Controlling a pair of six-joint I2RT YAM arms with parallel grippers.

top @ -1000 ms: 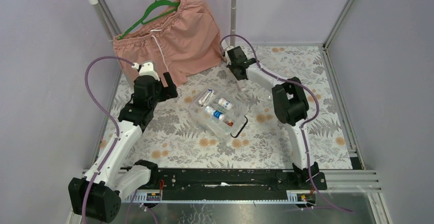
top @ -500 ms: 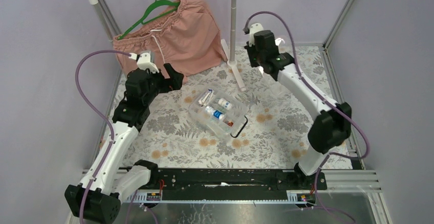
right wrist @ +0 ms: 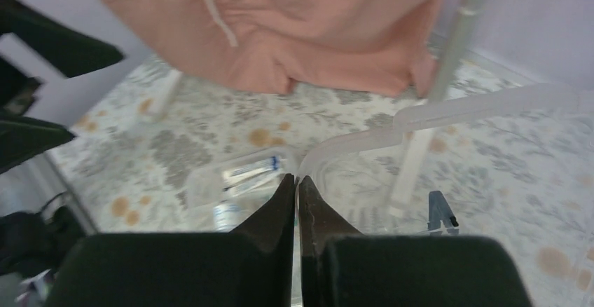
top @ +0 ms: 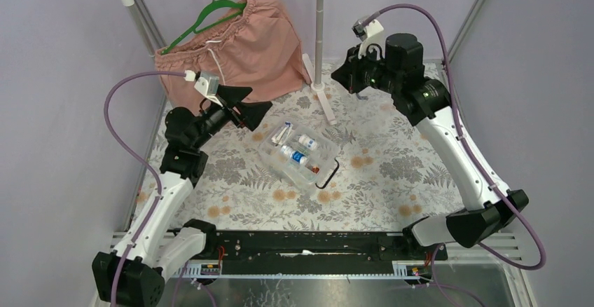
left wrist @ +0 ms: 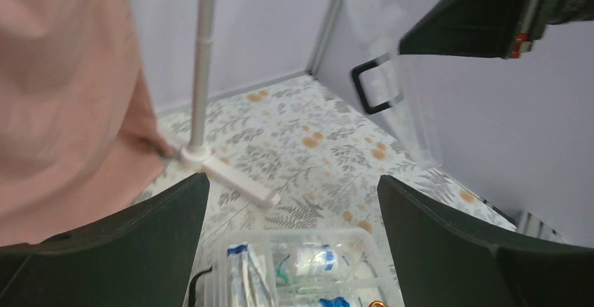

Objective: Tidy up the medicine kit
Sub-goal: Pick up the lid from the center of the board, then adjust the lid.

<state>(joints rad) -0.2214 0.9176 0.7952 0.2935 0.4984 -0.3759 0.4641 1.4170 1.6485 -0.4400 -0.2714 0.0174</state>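
Top external: one kit (top: pixel 302 179), two grippers (top: pixel 260 98) (top: pixel 342 77)

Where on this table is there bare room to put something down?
Bare: the near strip between medicine box and black base rail, and the patch between box and right arm. Crowded: the back, with pink shorts, rack foot, and both jaws, the right holding a clear lid.

The left arm rises forward from its base, forearm angled inward. The left gripper (top: pixel 246 104) hangs in the air with its jaws spread wide. The right arm stretches high toward the far side, its elbow low and out to the right. The right gripper (right wrist: pixel 297 188) points left, its jaws pinched together on a clear lid (left wrist: pixel 415 104).
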